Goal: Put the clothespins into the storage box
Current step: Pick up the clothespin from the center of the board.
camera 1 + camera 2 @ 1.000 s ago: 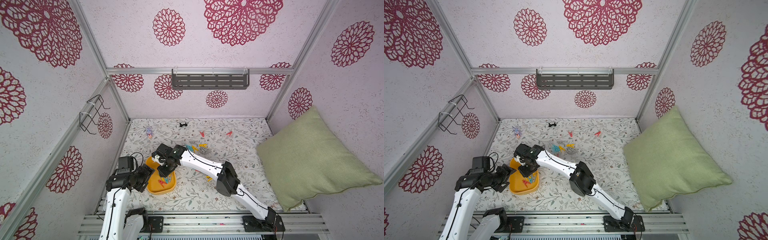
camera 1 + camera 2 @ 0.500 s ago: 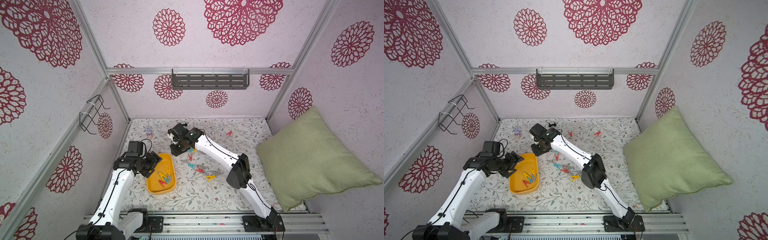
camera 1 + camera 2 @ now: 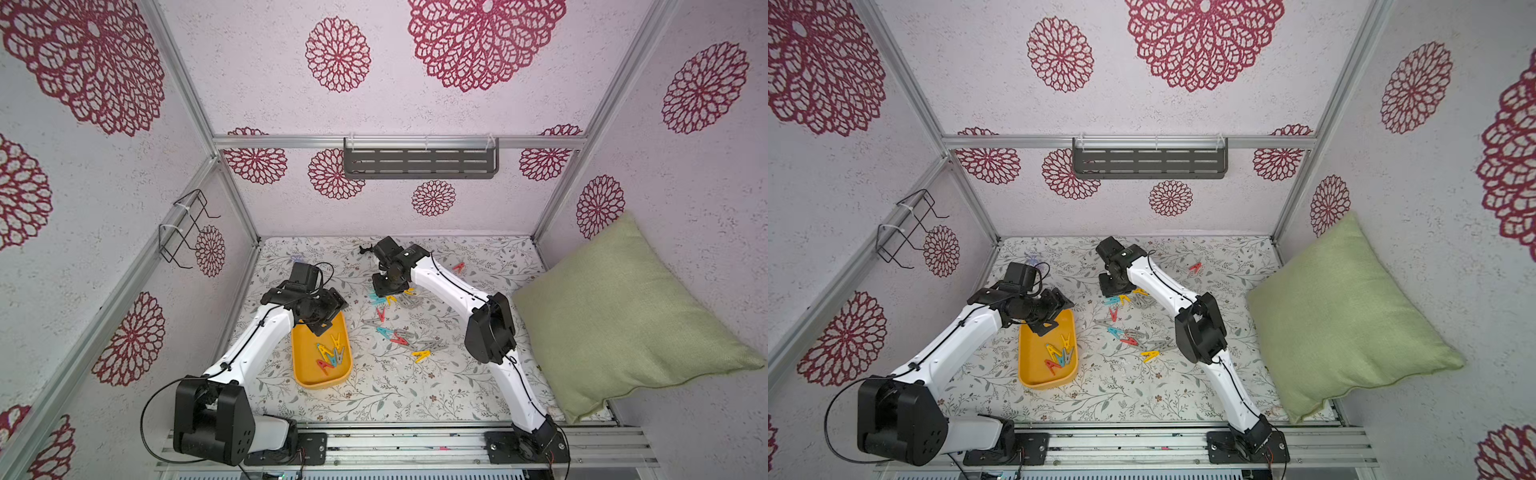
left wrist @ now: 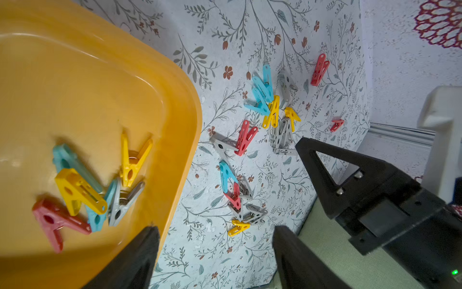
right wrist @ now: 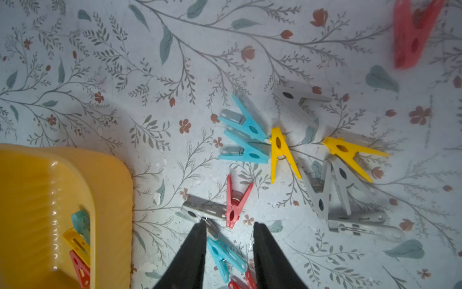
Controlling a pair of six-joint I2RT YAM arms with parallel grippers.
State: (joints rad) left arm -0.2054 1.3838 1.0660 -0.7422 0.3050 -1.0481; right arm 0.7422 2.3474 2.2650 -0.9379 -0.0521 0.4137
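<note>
Arms (image 3: 266, 328) bent, end effectors open, empty: left (image 3: 332, 318) at storage box (image 3: 307, 353), right (image 5: 228, 232) over clothespins (image 5: 282, 152).

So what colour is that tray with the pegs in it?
Plain yellow-orange, no pattern. The storage box shows best in the left wrist view.

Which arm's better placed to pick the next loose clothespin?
Right. The right gripper, open, hovers directly over the loose clothespins; the left gripper, open too, sits at the storage box rim, farther off.

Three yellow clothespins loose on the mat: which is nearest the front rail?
The lone yellow clothespin beside grey ones; the other two yellows lie farther back, by the right end effector.
</note>
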